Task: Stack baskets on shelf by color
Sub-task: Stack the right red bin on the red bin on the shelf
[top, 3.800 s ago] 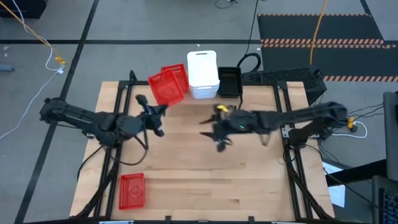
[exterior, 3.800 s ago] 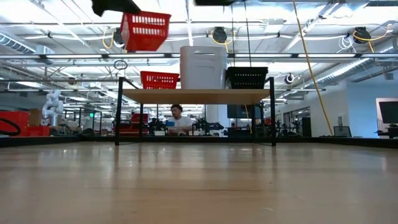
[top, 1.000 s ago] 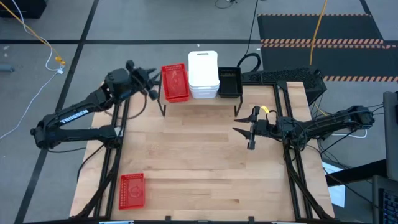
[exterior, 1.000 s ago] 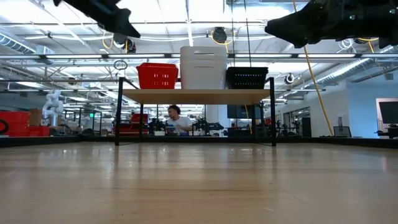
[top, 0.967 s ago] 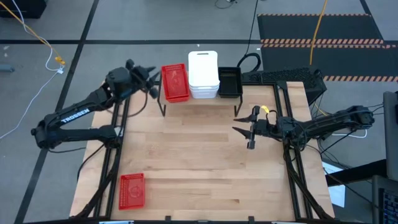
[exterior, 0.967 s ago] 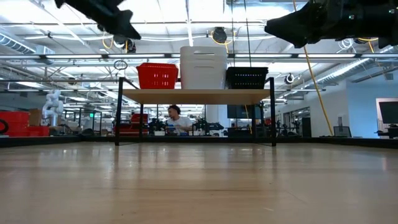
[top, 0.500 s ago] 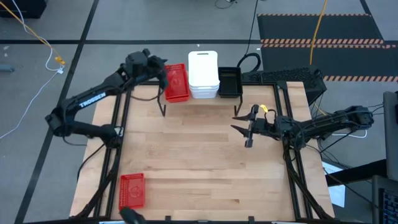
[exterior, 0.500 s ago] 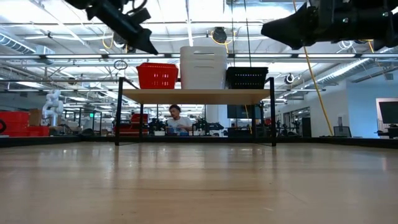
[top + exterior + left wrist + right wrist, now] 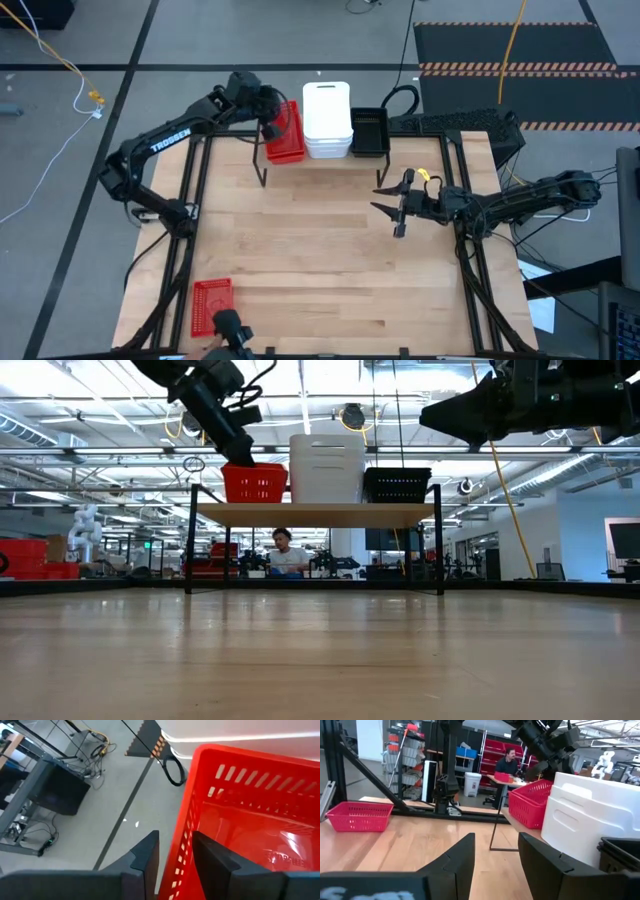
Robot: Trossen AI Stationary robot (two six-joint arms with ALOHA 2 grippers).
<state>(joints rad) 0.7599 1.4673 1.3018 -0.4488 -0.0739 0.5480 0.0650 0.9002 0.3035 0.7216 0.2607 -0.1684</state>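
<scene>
Two fingers of the left gripper (image 9: pixel 172 857) straddle the rim of the red basket stack (image 9: pixel 285 133) on the shelf (image 9: pixel 315 513), not visibly clamped. Right gripper (image 9: pixel 388 205) hangs parted and empty, well apart from the shelf; one more red basket (image 9: pixel 211 306) lies far from both.

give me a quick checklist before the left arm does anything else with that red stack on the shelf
1. Left gripper astride the outer wall of the red stack, one finger inside, one outside: ok.
2. Jaws closed firmly on that wall: not yet.
3. Red stack seated on the shelf, beside the white stack: ok.
4. Black stack at the shelf's other end, untouched: ok.
5. Right gripper open over mid table, away from the shelf: ok.
6. All red baskets on the shelf: not ok, the lone red basket sits at the table's near left corner.
</scene>
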